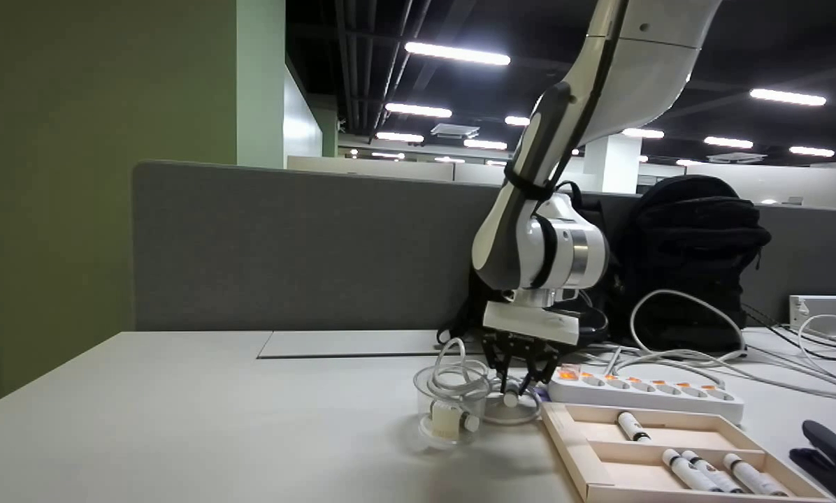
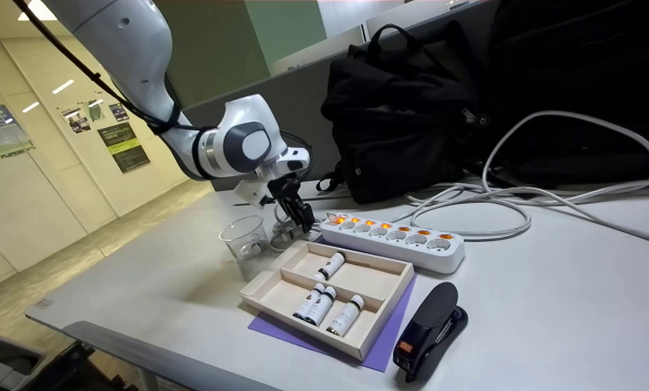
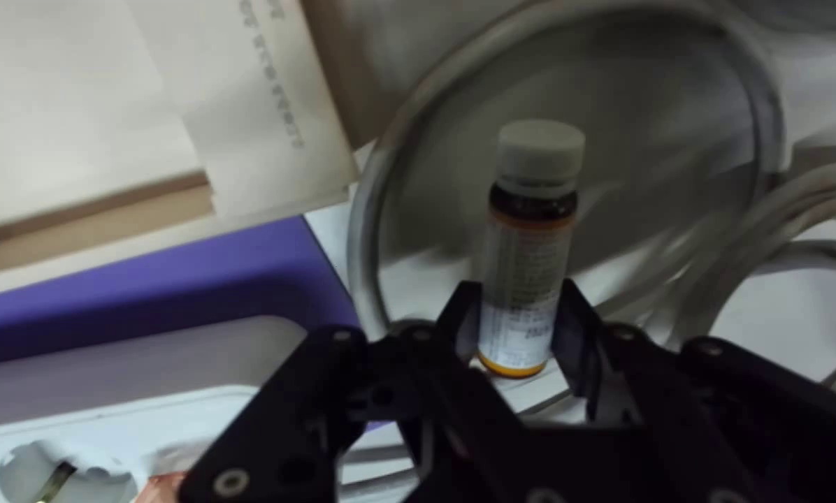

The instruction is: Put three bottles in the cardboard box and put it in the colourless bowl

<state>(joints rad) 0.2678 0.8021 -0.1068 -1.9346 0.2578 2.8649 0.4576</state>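
we are finding the pincer drawn narrow around one white bottle, gripping its lower half while the cap is jutting out ahead. that bottle is lying on its side, or nearly so, its long axis running from the grey partition's edge of the tabletop toward the opposite, front edge, cap leading; whether it is touching the surface, we are not managing to tell. from the pincer, the colourless bowl is sitting just beside, toward the end edge farthest from the backpack, and the cardboard box is lying near on the other side, reaching toward the front edge. four bottles are resting in the box; in an exterior view at least one more bottle is showing through the bowl's wall. we are judging the bowl to be the likelier target, so the coming move is hinging on a sideways carry toward that end edge, the bottle being held roughly crosswise and needing to clear the rim.
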